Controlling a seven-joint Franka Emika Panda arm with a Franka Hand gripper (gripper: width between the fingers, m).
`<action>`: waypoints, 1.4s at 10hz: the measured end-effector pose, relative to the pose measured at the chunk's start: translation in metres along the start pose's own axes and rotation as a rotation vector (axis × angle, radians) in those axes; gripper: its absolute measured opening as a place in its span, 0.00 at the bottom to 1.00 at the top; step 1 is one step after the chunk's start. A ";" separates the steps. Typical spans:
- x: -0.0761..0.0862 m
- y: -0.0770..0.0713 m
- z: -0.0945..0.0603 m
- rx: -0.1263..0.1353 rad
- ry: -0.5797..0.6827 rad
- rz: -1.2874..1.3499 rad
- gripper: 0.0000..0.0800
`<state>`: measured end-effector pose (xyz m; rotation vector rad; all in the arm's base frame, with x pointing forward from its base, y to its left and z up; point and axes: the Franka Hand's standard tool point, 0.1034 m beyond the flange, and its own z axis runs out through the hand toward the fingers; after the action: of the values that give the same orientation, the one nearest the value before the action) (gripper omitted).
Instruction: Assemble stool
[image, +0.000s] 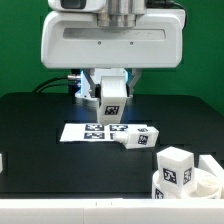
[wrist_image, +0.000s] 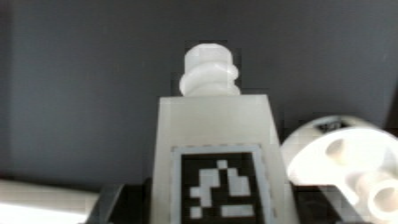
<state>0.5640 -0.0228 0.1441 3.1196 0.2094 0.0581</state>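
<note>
My gripper (image: 110, 92) hangs over the black table and is shut on a white square stool leg (image: 112, 103), held above the marker board (image: 92, 131). In the wrist view the leg (wrist_image: 217, 125) fills the middle, its tag facing the camera and its short peg (wrist_image: 208, 68) pointing away from my gripper (wrist_image: 217, 208). The dark fingers (wrist_image: 128, 203) press on both sides of the leg. A second leg (image: 136, 138) lies by the board's right end. The round seat (image: 208, 186) sits at the front right, with a third leg (image: 175, 166) at it. The seat's rim also shows in the wrist view (wrist_image: 352, 158).
The large white robot base (image: 110, 40) stands behind the gripper with cables beside it. A small white piece (image: 2, 160) shows at the exterior view's left edge. The table's pale front edge (image: 70, 212) runs along the bottom.
</note>
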 end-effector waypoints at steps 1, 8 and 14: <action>0.010 -0.020 -0.004 0.008 0.049 0.053 0.42; 0.047 -0.080 -0.001 0.015 0.432 0.133 0.42; 0.068 -0.122 0.012 0.051 0.485 0.160 0.42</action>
<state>0.6153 0.1074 0.1322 3.1061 -0.0382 0.8230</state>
